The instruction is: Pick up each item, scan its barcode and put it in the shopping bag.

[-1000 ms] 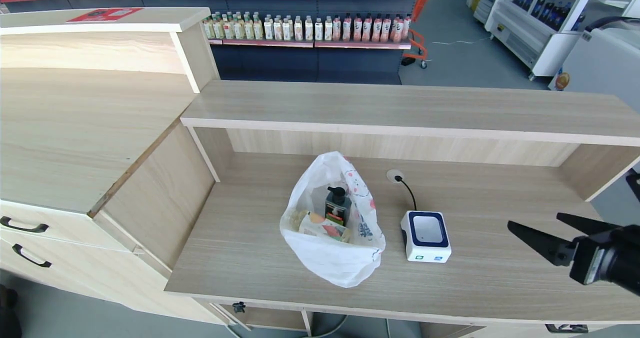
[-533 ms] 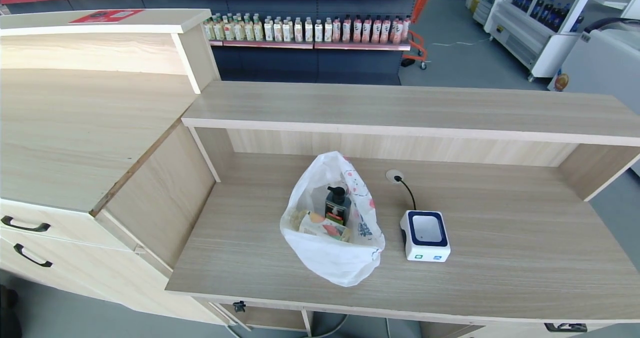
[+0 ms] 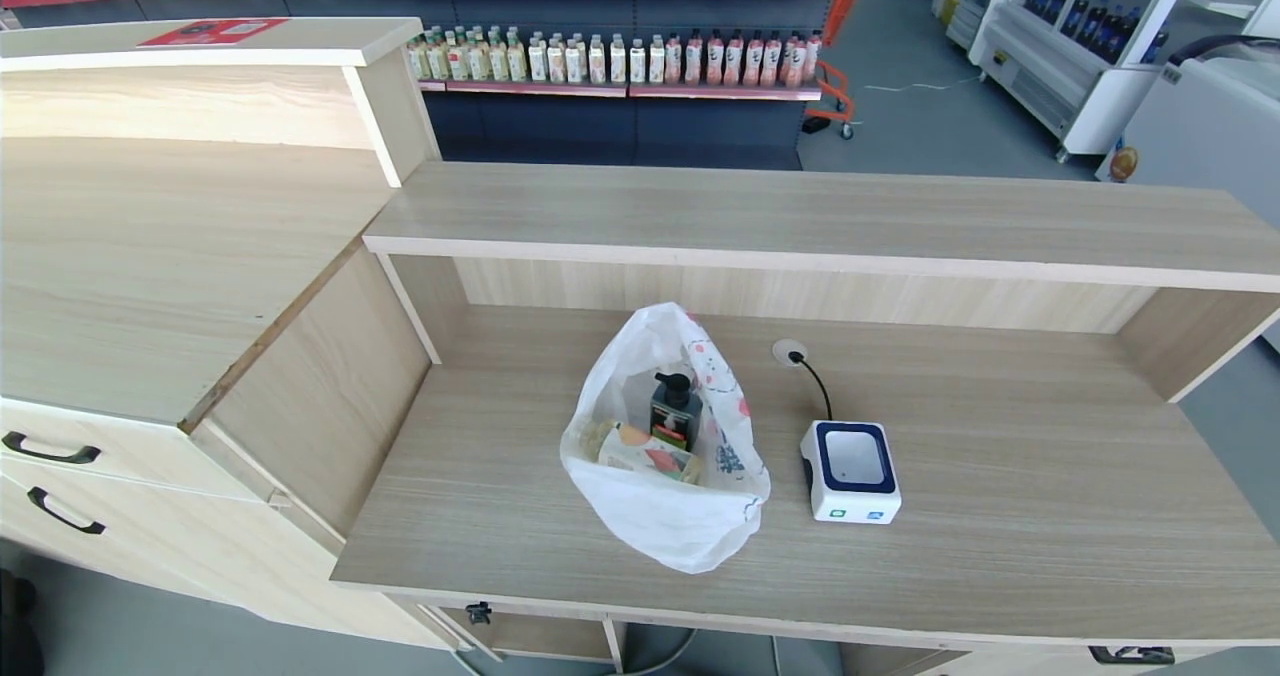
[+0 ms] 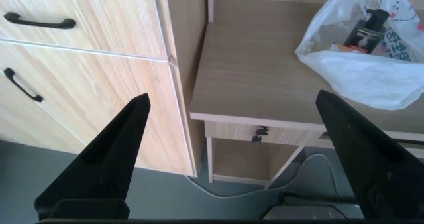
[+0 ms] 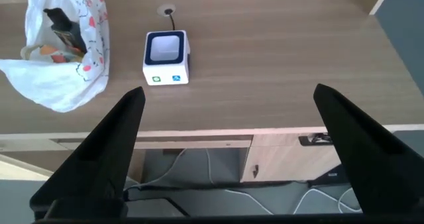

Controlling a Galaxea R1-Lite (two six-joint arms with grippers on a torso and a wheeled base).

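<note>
White crumpled plastic shopping bag (image 3: 660,521) standing open on the pale wood-grain counter (image 3: 1000,536), with a dark pump bottle (image 3: 676,411) upright inside and, at the bottle's seven o'clock, what may be an orange-and-green carton (image 3: 650,453) lying flat. At the bag's three o'clock, just beside it, a white box scanner with a dark blue frame (image 3: 850,471), its black cable (image 3: 818,384) running off toward eleven o'clock. Left gripper (image 4: 232,97) and right gripper (image 5: 228,90) both off the counter's near edge, black fingers spread wide apart.

The bottle (image 3: 676,411) sits half hidden in the bag (image 3: 665,526); the desk (image 3: 1050,516) runs off the head view's right.
</note>
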